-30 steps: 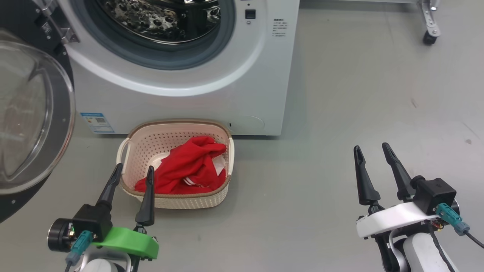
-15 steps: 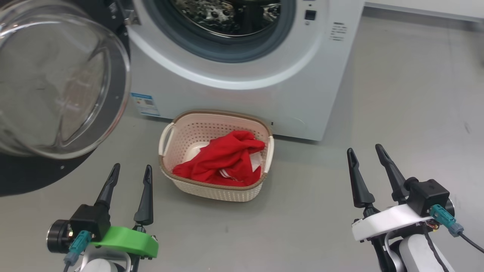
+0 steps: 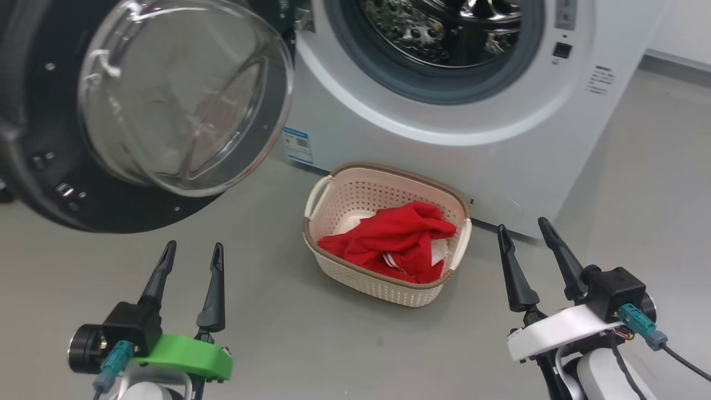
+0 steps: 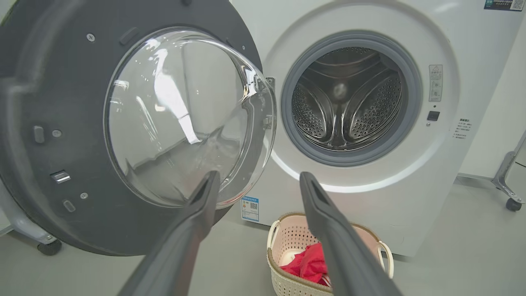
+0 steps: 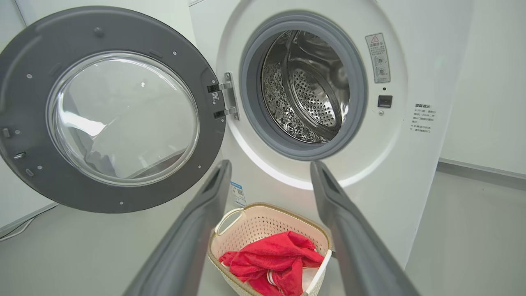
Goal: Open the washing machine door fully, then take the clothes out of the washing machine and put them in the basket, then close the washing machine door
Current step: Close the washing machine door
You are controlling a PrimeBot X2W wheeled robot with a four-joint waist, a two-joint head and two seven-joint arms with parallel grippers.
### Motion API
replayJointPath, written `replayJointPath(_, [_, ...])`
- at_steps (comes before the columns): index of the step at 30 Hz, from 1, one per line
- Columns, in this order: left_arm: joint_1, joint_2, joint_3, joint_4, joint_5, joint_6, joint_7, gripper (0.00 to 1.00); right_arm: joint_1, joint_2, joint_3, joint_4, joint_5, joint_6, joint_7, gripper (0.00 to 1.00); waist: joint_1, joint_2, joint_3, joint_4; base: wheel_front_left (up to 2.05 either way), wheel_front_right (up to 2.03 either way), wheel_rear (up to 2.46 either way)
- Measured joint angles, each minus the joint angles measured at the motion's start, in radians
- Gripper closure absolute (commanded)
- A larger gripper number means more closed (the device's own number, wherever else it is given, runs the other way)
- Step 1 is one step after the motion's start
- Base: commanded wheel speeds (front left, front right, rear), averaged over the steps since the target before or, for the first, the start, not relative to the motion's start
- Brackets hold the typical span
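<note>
Grey floor point(image 3: 333, 344): clothes point(image 3: 397, 241) in basket point(image 3: 377, 283). My head has turned toward the door point(image 3: 183, 94), likely next to close; left gripper point(image 3: 194, 246), right gripper point(image 3: 521, 224) open, empty.

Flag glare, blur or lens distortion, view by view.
Head view: sharp, with glints on the washing machine door. Left wrist view: bright streaks across its glass; the left gripper looks soft near the lens. Right wrist view: the washing machine leans from the wide lens; the right gripper is soft too.

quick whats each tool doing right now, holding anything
left tool: open, holding nothing
right tool: open, holding nothing
</note>
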Motion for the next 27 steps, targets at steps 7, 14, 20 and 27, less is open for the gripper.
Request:
replayJointPath(7, [0.044,0.001,0.053,-0.026,0.001,0.015,0.0,0.0,-0.006,0.007,0.063,0.001,0.001,0.0,0.003,0.0,0.0,0.0,-0.019,0.08,0.0,0.0,0.0])
replayJointPath(14, [0.054,0.001,0.076,-0.063,0.001,0.02,0.0,0.0,-0.031,0.008,0.111,0.0,0.008,0.0,0.008,0.0,0.0,0.0,-0.023,0.109,0.0,0.0,0.0])
replayJointPath(20, [0.07,0.001,0.084,-0.098,-0.007,0.032,0.0,0.0,-0.058,0.005,0.133,-0.002,0.009,0.0,0.02,0.0,0.0,0.0,-0.003,0.115,0.0,0.0,0.0])
replayJointPath(27, [0.072,0.001,0.088,-0.121,-0.018,0.045,0.0,0.0,-0.083,-0.015,0.151,0.001,0.017,0.0,0.025,0.0,0.0,0.0,0.016,0.12,0.0,0.0,0.0])
